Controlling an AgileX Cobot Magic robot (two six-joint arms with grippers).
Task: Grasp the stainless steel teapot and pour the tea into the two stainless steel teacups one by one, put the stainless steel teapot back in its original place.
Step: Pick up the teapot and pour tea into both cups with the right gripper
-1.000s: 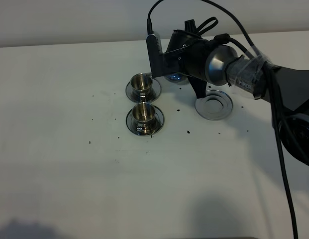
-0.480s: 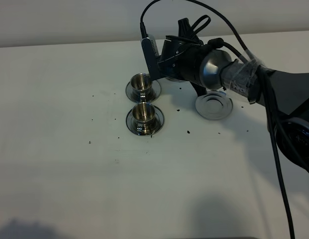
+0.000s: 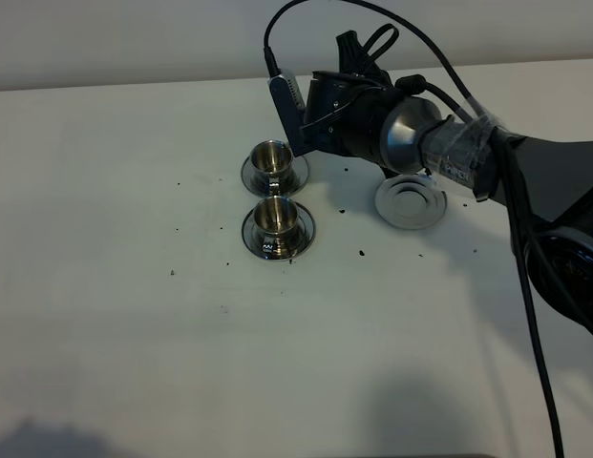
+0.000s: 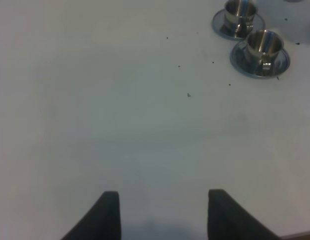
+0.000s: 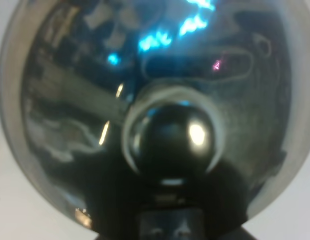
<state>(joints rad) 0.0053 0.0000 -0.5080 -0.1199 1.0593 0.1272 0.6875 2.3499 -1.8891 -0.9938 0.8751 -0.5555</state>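
- Steel, shiny and dark with blue reflections, fills the view from my right wrist. It is the stainless steel teapot [image 5: 95, 100], seen from above its lid, with the round knob [image 5: 169, 135] close to my right fingers.
- My right fingers [image 3: 346, 116] hold this teapot up off the desk [image 3: 134, 315]. From the high camera their black body covers nearly all of the pot, so I cannot see the grip itself or the spout.
- The far teacup [image 3: 271, 156] stands just beside my right fingers and lower than them, on the side away from my right arm [image 3: 554, 181].
- The near teacup [image 3: 274, 217] is just beside the far one, a little further from the right fingers. Both cups are upright, each on its own small saucer [image 3: 302, 229].
- I cannot tell whether there is tea in the cups.
- The large saucer [image 3: 411, 201] lies flat and bare on the desk nearer to me than my right fingers and to their right, under my wrist and apart from the cups.
- My left fingers [image 4: 109, 216] are partly open above the desk, and only white desk surface shows between them.
- Both teacups are well ahead of the left fingers and off to one side.
- Small dark specks [image 3: 360, 253] lie on the desk around the cups.
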